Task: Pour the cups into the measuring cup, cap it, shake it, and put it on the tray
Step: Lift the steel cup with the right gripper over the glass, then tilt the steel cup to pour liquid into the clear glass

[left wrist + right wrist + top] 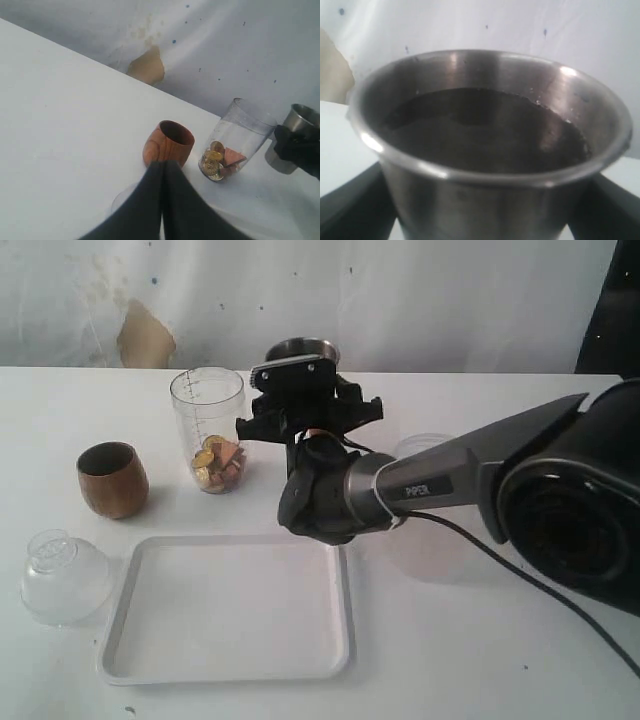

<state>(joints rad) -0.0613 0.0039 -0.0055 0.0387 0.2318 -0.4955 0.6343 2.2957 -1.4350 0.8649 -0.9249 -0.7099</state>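
Observation:
The steel tumbler (485, 150) is held up off the table at the back, its rim (300, 346) showing above my right gripper (303, 405). Both black fingers (350, 210) press its sides, so that gripper (480, 215) is shut on it. Left of it stands the clear measuring cup (207, 430) (240, 135), uncapped, with gold coins and brown pieces (218, 465) at the bottom. The brown wooden cup (112, 478) (168, 145) stands upright further left. The frosted cup (425, 448) is partly hidden behind the right arm. The dome cap (62, 575) lies left of the white tray (230, 675). My left gripper (163, 167) is shut and empty, above the table near the wooden cup.
A white wall with a tan patch (145, 335) backs the table. The right arm's grey forearm (440, 480) and its cable (520, 570) cross the right half of the table. The left arm is outside the exterior view.

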